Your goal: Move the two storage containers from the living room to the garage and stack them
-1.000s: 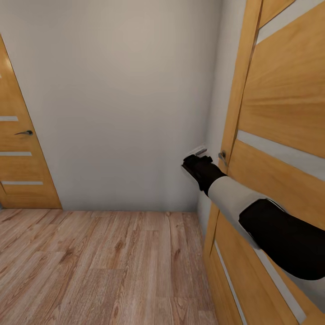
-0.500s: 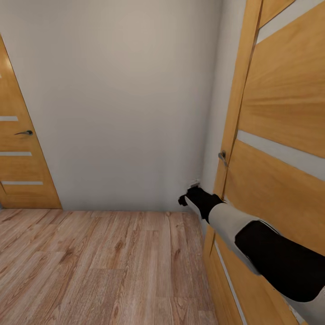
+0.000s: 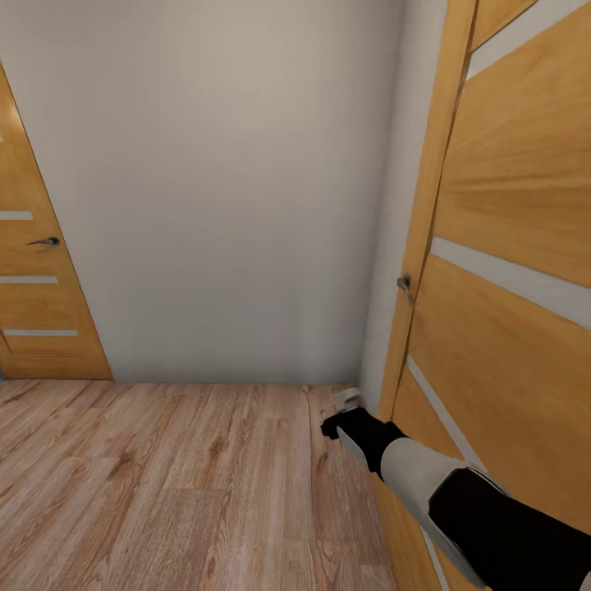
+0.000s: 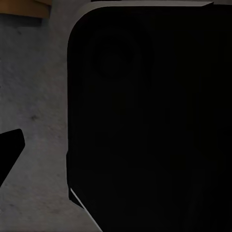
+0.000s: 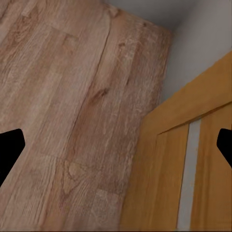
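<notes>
A corridor corner is seen from the head view: a plain white wall [image 3: 222,189] ahead, a light wood-plank floor [image 3: 164,484] below, an orange-wood door [image 3: 29,279] with pale slits and a dark handle at the left, and a second such door [image 3: 509,246] close at the right with a metal handle [image 3: 404,284]. The right arm is extended low beside that right-hand door, its right tool [image 3: 345,410] held well above the planks near the door's edge. In the right wrist view the tool's dark fingertips [image 5: 9,150] are seen set wide apart, with nothing between them. In the left wrist view a grey mottled surface [image 4: 34,96] lies beside a large black body; whether the left tool is apart or together cannot be told. No storage container is seen in any view
</notes>
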